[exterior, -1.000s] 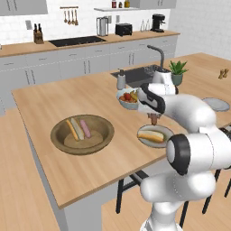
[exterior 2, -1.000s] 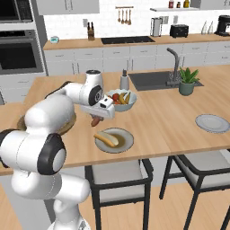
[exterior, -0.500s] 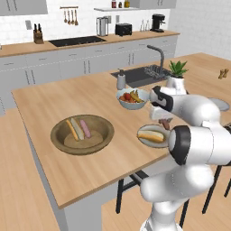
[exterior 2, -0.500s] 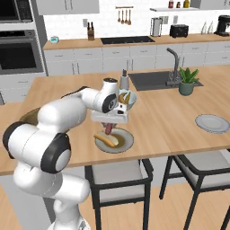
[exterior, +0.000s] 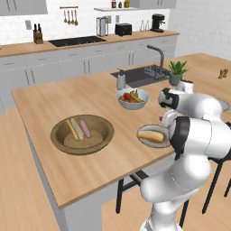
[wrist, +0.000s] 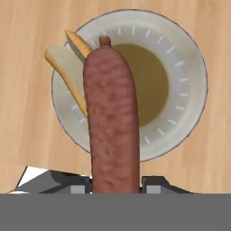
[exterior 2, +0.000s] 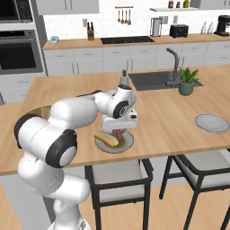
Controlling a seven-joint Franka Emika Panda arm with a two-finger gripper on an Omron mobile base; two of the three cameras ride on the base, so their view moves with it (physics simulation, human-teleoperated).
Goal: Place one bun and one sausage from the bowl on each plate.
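On the wooden island (exterior: 54,101), the bowl (exterior: 81,134) at the left holds one bun and one sausage. Right of it, the near plate (wrist: 189,81) carries a bun (wrist: 67,67). Above this plate the gripper (exterior 2: 118,130) clamps a sausage (wrist: 110,113) by one end; it looks light, firm, probably slippery.

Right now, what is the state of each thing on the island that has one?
gripper: shut on the sausage, above the near plate.
sausage: held roughly level, not yet released.
near plate: holds one bun.
far plate: empty.
wooden bowl: holds one bun and a sausage.
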